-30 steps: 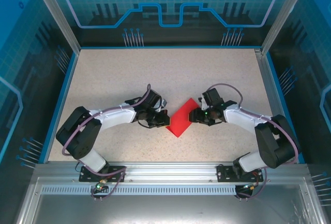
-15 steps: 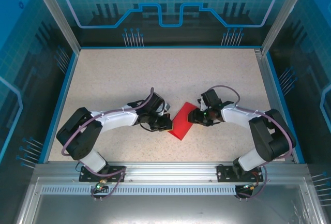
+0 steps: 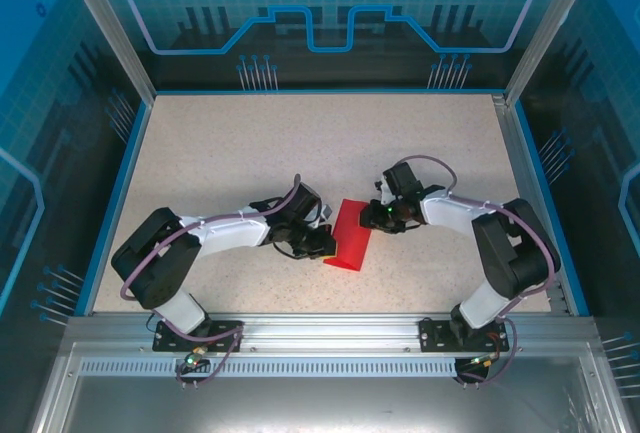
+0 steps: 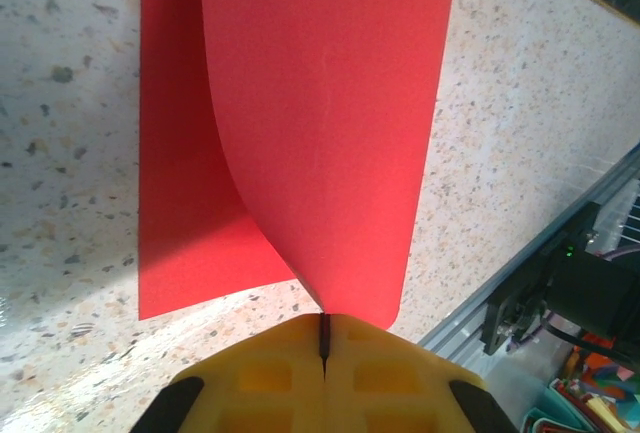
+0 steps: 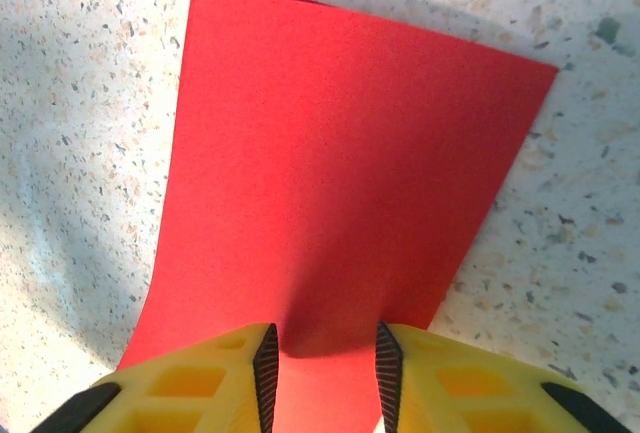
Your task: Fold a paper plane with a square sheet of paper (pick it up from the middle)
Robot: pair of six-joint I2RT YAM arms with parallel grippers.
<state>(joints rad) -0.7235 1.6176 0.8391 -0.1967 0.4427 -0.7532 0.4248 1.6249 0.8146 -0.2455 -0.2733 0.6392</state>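
The square sheet of paper [image 3: 348, 232] is bright red and lies mid-table, between the two grippers. My left gripper [image 3: 322, 244] is at its left side, its yellow jaws shut on the paper's near edge [image 4: 323, 325]. From that pinch one flap of the sheet [image 4: 330, 103] curls up and over the part lying flat on the table. My right gripper [image 3: 376, 215] is at the sheet's right side. In the right wrist view its jaws [image 5: 325, 363] stand apart, with the red paper [image 5: 340, 153] running between the ribbed pads [image 5: 266, 373].
The speckled tabletop [image 3: 250, 153] is ringed by a blue rim and clear enclosure walls. An aluminium rail [image 3: 320, 328] with the arm bases runs along the near edge. In the left wrist view that rail and a black mount [image 4: 560, 293] sit at the lower right.
The right gripper has slid left onto the sheet and its jaws have narrowed. The left gripper moved right, still pinching, and the sheet turned and bent up into a narrower shape.
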